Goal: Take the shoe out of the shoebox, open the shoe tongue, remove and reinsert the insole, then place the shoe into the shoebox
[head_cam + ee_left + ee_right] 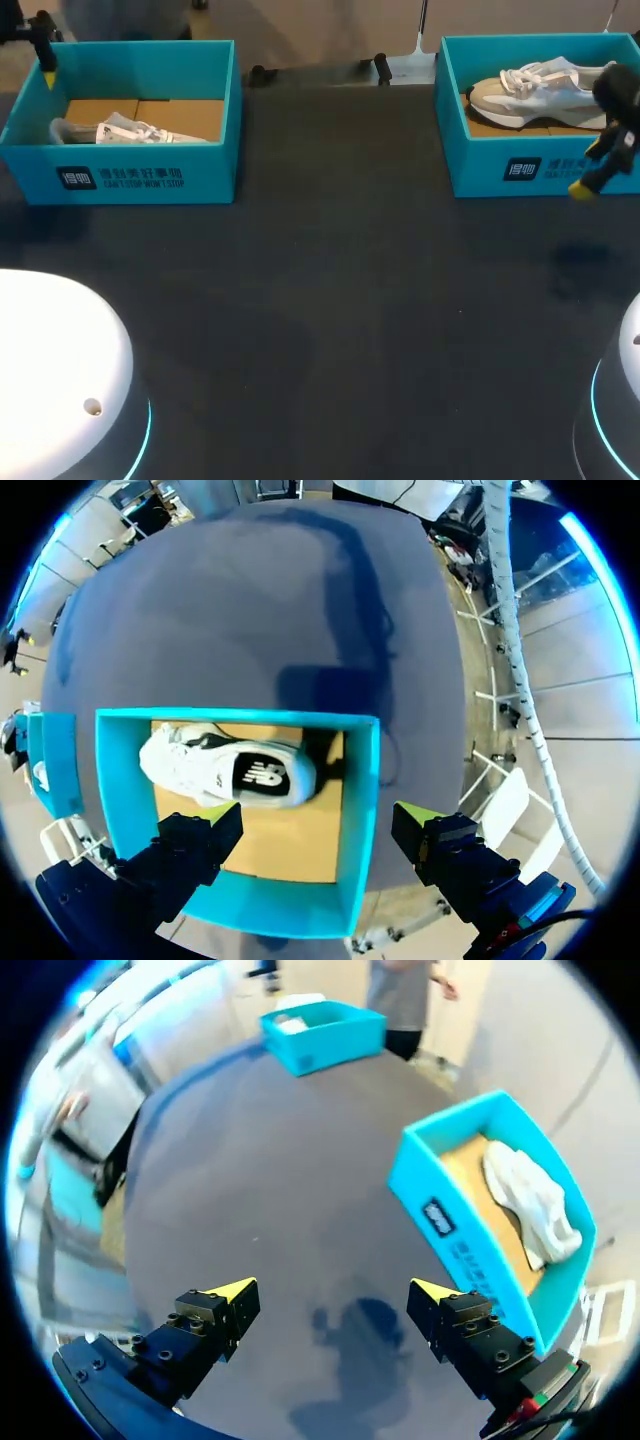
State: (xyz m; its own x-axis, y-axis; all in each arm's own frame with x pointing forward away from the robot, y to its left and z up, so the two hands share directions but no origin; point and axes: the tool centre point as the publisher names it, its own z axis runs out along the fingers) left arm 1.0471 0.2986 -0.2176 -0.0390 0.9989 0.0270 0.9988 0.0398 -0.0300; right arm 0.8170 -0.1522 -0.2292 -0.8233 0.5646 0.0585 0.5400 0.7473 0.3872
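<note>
Two teal shoeboxes stand at the far side of the dark table. The left shoebox holds a white shoe lying on its side. My left gripper hovers over that box's far left corner. In the left wrist view this gripper is open above the box, with the shoe just ahead of its fingers. The right shoebox holds a grey and white shoe. My right gripper hangs open in front of that box's right end, clear of the box and its shoe.
Bare dark tabletop stretches between and in front of the two boxes. The white bases of my arms sit at the near corners. In the right wrist view the other shoebox shows far across the table.
</note>
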